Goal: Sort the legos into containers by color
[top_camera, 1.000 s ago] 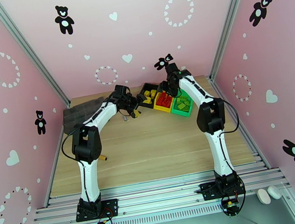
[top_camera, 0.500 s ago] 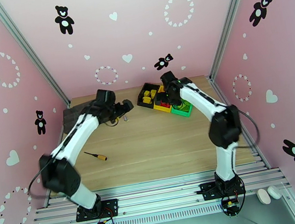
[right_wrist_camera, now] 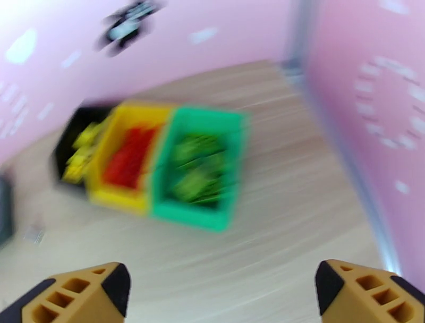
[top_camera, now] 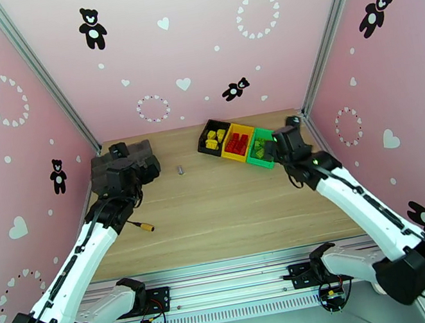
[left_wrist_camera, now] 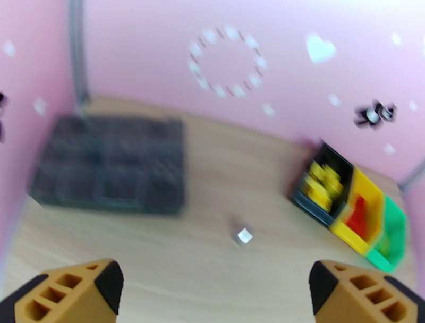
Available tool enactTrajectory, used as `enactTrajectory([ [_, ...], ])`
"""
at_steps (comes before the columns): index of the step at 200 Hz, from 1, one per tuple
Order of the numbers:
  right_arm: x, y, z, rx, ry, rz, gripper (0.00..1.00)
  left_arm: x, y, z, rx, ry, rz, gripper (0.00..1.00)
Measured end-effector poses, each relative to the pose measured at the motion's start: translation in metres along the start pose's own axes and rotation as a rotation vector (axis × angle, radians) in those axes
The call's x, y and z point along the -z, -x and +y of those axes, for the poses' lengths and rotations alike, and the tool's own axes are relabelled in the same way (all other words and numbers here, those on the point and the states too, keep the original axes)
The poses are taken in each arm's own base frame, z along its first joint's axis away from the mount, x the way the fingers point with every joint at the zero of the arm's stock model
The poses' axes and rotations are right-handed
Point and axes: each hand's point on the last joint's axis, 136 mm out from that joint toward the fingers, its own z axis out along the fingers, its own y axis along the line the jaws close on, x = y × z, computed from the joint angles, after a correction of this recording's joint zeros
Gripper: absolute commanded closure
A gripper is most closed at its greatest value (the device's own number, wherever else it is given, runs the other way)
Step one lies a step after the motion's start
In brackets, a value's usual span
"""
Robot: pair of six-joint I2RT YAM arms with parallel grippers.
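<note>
The row of bins (top_camera: 239, 143) holds all the legos that can be seen. It is three joined bins. The black bin (top_camera: 202, 142) is at its left end, the yellow bin (top_camera: 245, 131) is in the middle, and the green bin (top_camera: 264, 132) is at its right end. Yellow legos (top_camera: 212, 139) lie in the black bin, red legos (top_camera: 235, 142) in the yellow bin, and green legos (top_camera: 259, 147) in the green bin.

The right gripper (right_wrist_camera: 220, 284) hangs just beside the green end of the row, on its near right side. Its wrist view is blurred, but the two orange fingers (right_wrist_camera: 85, 292) show far apart at the lower corners. The jaws are wide and hold nothing.

The left gripper (left_wrist_camera: 212, 281) is well to the left of the row, above a dark grey tray (left_wrist_camera: 109, 164) that lies left of the black end. Its fingers (left_wrist_camera: 74, 292) are also spread wide, with only bare table (top_camera: 221, 216) between them.

A small metal piece (top_camera: 180, 170) sits alone on the wood to the left of the black end, between the row and the tray. An orange-handled screwdriver (top_camera: 137, 224) lies well apart from the row, to the left and nearer the arm bases, partly under the left arm.
</note>
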Motion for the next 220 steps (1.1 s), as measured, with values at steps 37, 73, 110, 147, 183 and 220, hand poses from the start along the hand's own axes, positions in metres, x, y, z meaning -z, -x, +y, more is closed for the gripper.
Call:
enactTrajectory([
  [37, -0.013, -0.008, -0.024, 0.069, -0.057, -0.098, 0.01, -0.009, 0.034, 0.023, -0.026, 0.165, -0.126, 0.02],
  [73, -0.032, -0.01, -0.028, 0.177, -0.075, -0.155, 0.01, -0.035, 0.024, 0.044, -0.039, 0.268, -0.139, 0.01],
  [110, -0.069, -0.05, -0.041, 0.231, -0.106, -0.111, 0.01, -0.041, -0.076, 0.11, -0.071, 0.399, -0.036, 0.02],
  [147, -0.108, -0.099, -0.043, 0.277, -0.101, -0.035, 0.01, -0.047, -0.146, 0.144, -0.118, 0.472, 0.047, 0.02],
  [183, -0.135, -0.112, -0.026, 0.304, -0.044, -0.045, 0.01, -0.062, -0.156, 0.15, -0.101, 0.447, -0.002, 0.02],
  [220, -0.148, -0.109, -0.013, 0.29, 0.039, -0.102, 0.01, -0.083, -0.143, 0.146, -0.083, 0.349, -0.064, 0.04],
])
